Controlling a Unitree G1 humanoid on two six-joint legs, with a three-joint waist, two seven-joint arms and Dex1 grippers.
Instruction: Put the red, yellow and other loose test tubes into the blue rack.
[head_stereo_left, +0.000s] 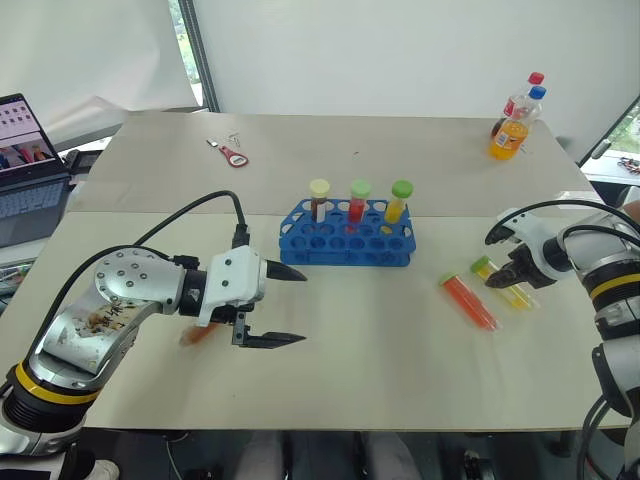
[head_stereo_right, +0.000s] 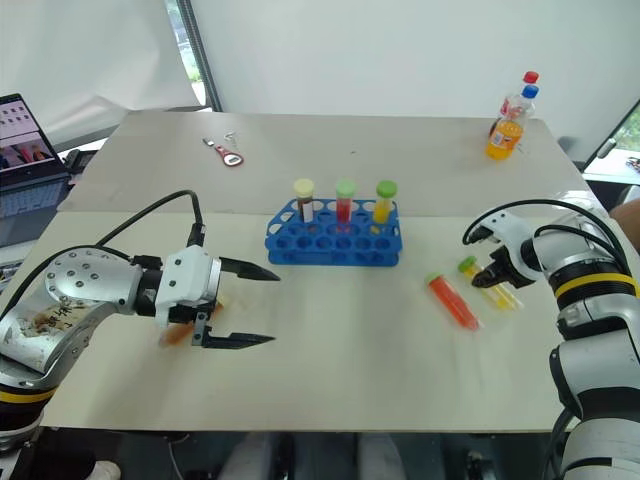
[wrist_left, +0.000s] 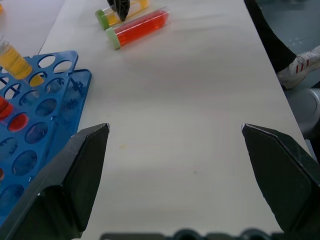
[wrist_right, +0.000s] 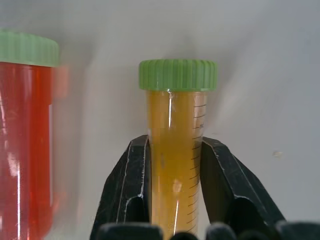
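Two loose green-capped tubes lie on the counter (head_stereo_left: 350, 330) right of the bright blue plastic rack (head_stereo_left: 345, 238). Right tool (head_stereo_left: 503, 277) clamps the yellow tube (wrist_right: 175, 150); lifting comes next. Left tool (head_stereo_left: 285, 305) gapes wide.

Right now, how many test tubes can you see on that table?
6. Three stand upright in the blue rack: yellow-capped, green-capped red, green-capped yellow. Three lie loose: the orange-red tube, the yellow tube between the right gripper fingers, and an orange-brown tube partly hidden behind the left gripper.
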